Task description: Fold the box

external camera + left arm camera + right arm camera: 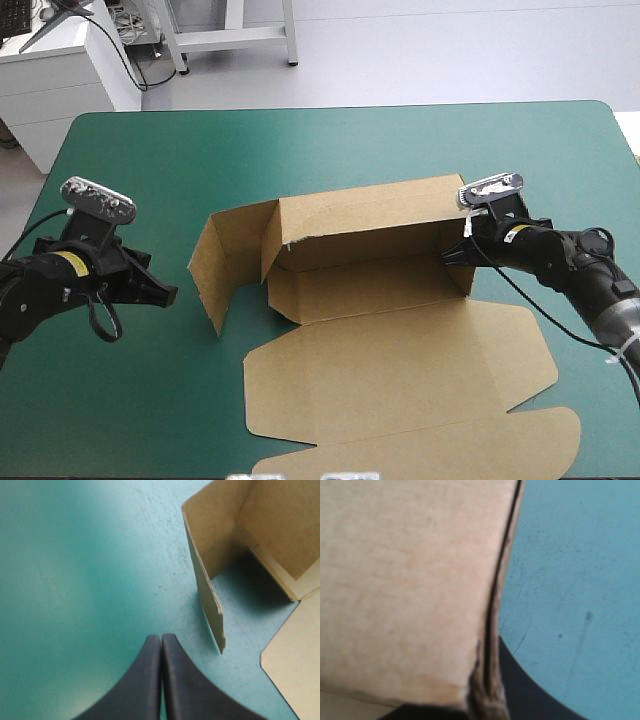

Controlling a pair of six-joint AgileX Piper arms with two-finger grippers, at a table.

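Right now your right tool (463, 250) is pinching the box (400, 345) at its right end. The black fingers (530, 695) are standing all but closed, with the brown board of the end wall (405, 590) sitting between them. That board is filling most of the space ahead of the tool, and a second layer is lying against it at the edge. The teal-green cover (570, 580) is showing just beside it on the outer side.

Your left tool (161, 647) is gripping nothing. Its fingers are pressing together into one pointed arch, and the tip is pointing toward the box's left end. It is hovering well above the bench (300, 150). The left end flap (207, 595) is standing upright ahead of this tool and off to one side. It is near the tip but clearly apart from it, with bare cover in between.

The box is lying between your two tools, partly folded. Its back wall (360, 215) is standing raised on the far side. The floor panel (370, 285) is lying flat in front of that wall. The lid (420, 370) is spreading flat toward the near edge of the bench, and its tuck flap (450, 445) is reaching almost to that edge.
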